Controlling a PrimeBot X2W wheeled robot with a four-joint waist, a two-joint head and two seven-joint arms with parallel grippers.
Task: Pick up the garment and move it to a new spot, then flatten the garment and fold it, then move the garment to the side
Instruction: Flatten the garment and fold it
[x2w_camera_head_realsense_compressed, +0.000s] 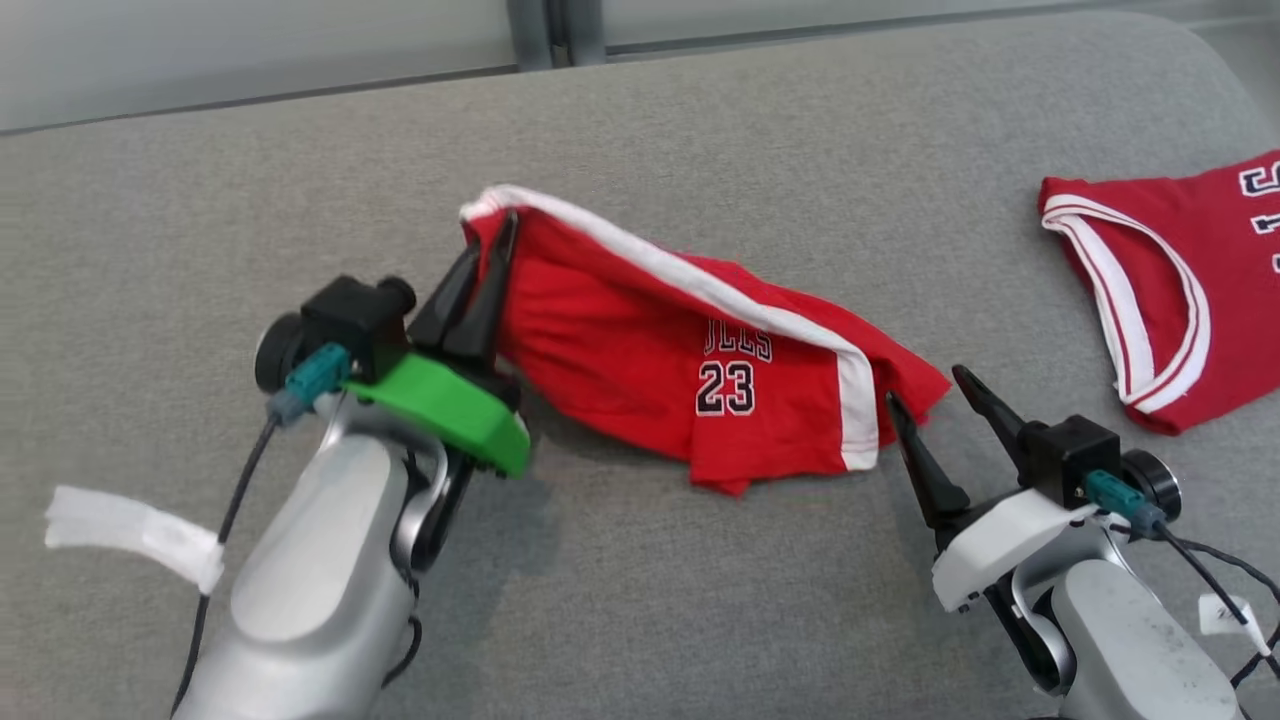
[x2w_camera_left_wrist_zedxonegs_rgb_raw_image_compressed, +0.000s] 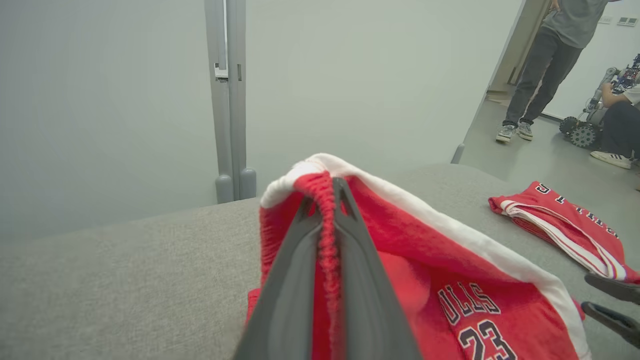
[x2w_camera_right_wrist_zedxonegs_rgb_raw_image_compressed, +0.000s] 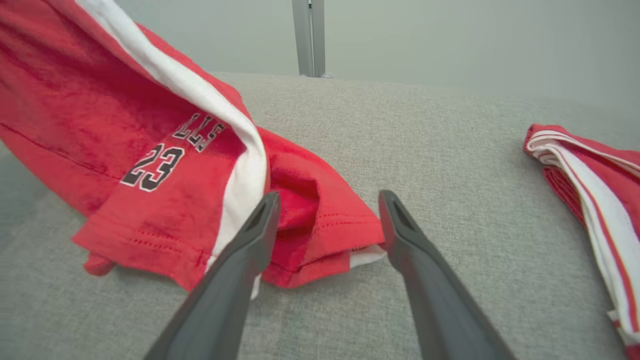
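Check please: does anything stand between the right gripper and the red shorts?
Nothing visible does. The open right gripper is right at the hem of the shorts, with the grey cushion under it. The second red garment lies apart, to its right. The left gripper is shut on the waistband.

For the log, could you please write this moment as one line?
left fingers: shut on shorts | right fingers: open at hem

The head view's right edge cuts off the red jersey (x2w_camera_head_realsense_compressed: 1225, 340), so I cannot read its lettering. A fold of the red cloth (x2w_camera_head_realsense_compressed: 700, 287) hides the first letter printed on the shorts (x2w_camera_head_realsense_compressed: 620, 340). My left wrist view crops a standing person (x2w_camera_left_wrist_zedxonegs_rgb_raw_image_compressed: 542, 75) at about the waist.
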